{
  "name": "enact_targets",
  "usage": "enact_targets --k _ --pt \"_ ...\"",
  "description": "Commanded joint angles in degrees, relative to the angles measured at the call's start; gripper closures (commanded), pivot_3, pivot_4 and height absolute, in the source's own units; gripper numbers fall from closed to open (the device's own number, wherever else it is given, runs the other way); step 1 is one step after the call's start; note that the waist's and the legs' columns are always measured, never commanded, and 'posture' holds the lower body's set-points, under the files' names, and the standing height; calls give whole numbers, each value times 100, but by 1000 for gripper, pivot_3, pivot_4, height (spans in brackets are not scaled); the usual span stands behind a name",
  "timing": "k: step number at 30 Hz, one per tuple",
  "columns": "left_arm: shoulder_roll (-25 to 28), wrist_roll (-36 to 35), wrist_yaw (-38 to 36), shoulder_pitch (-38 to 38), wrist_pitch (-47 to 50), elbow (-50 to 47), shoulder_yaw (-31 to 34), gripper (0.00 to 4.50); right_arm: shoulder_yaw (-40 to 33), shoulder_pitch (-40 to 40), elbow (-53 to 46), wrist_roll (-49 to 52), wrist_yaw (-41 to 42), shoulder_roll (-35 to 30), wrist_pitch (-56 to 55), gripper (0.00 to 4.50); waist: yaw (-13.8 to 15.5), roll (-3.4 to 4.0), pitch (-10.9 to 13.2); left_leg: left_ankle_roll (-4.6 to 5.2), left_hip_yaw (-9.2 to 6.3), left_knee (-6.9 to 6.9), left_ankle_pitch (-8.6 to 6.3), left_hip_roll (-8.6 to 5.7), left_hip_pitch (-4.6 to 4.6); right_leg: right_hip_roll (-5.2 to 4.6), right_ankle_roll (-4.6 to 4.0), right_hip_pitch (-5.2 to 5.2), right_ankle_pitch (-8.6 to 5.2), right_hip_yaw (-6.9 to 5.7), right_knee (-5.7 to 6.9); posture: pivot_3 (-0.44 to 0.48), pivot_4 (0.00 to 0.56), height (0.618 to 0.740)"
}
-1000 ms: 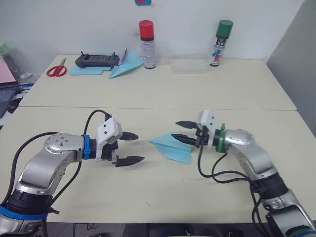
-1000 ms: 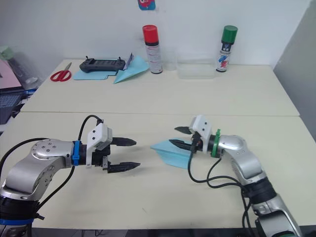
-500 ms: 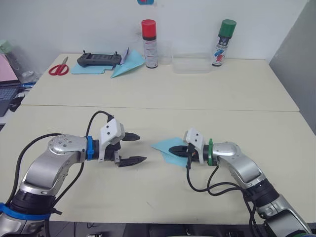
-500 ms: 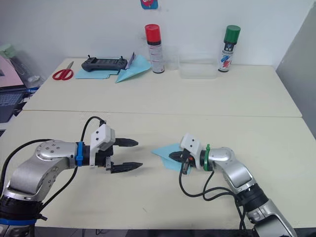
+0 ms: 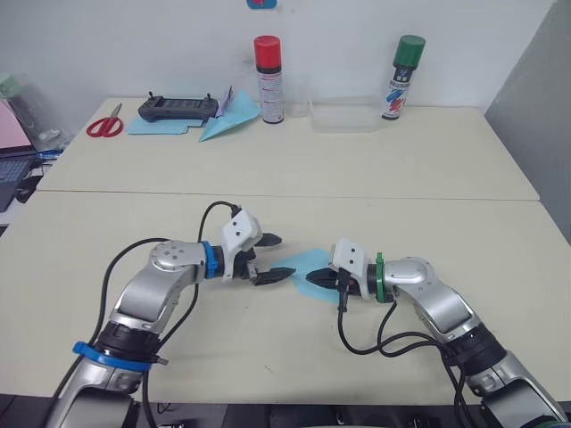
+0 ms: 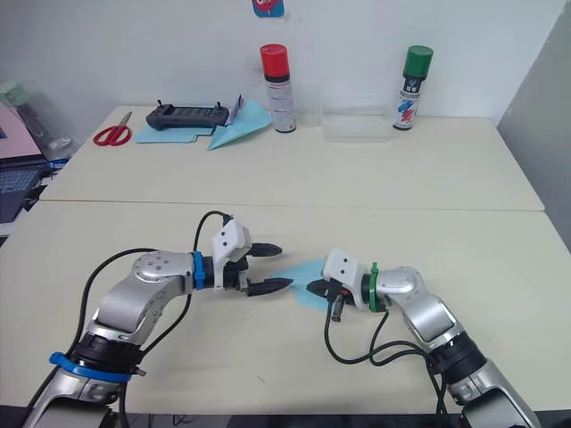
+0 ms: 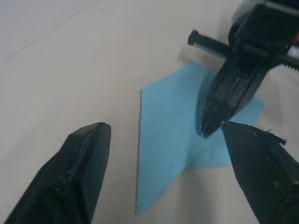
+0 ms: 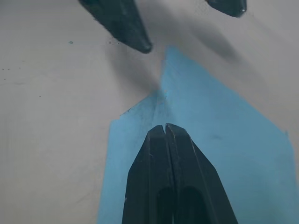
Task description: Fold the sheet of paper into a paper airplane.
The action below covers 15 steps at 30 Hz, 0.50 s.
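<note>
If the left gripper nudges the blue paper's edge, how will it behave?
The paper is thin, so it would probably buckle, not slide stiffly. The shut right gripper presses on it, likely pinning it. The open left gripper could lift its edge easily.

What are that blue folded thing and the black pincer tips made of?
The sheet of paper looks like thin matte light blue paper, lying flat with sharp folded edges. The right pincer and left pincer have black fingers, probably hard plastic, with a dull sheen.
</note>
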Motion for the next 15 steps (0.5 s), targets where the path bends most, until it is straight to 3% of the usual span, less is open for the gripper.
enact_targets --k 1,7,10,15 --pt "-99 -163 29 48 45 -86 141 1555 -69 158 -190 -66 -23 -86 46 4500 -2 1 0 0 0 0 0 0 0 0 0 0 0 0 0 0 150 740" --pt "-169 -332 -27 122 258 -304 126 3538 -162 286 -306 -54 -193 -8 155 4500 -4 0 -1 0 -1 2 0 -1 1 0 6 3 -2 0 1 0 150 740" --pt "-111 -73 -62 194 150 -130 -90 4465 -151 270 -338 -70 -217 29 200 4500 -4 0 -1 0 -1 3 0 -1 4 0 10 6 -3 0 1 0 150 740" --pt "-172 422 -20 221 -63 534 -463 4465 -187 273 -364 -77 -204 4 189 4500 -4 0 -1 0 -1 4 0 -2 7 0 12 9 -4 0 1 0 150 740"
